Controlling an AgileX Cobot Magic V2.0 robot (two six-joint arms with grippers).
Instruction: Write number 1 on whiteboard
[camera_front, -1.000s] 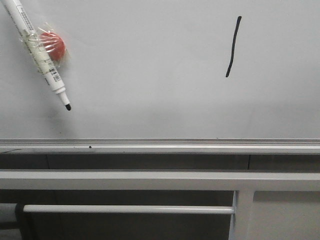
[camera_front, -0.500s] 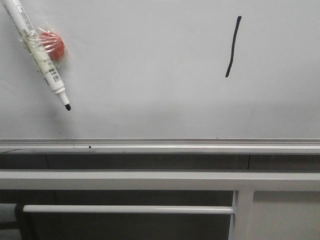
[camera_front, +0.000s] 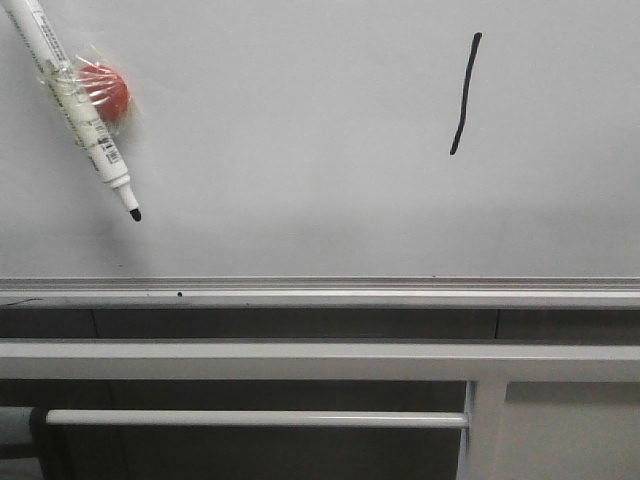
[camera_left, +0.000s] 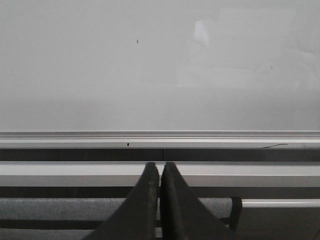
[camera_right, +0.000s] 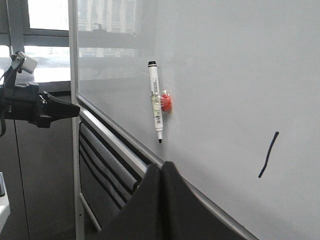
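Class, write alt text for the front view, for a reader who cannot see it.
A whiteboard bears the number 1, a thin, slightly slanted black stroke at upper right. At upper left a white marker hangs tip down, taped to a red magnet. Below run the board's silver rail and white frame bars; no gripper is visible.

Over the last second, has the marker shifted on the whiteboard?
No. The marker keeps its tip equally far above the silver bottom rail and left of the number 1.
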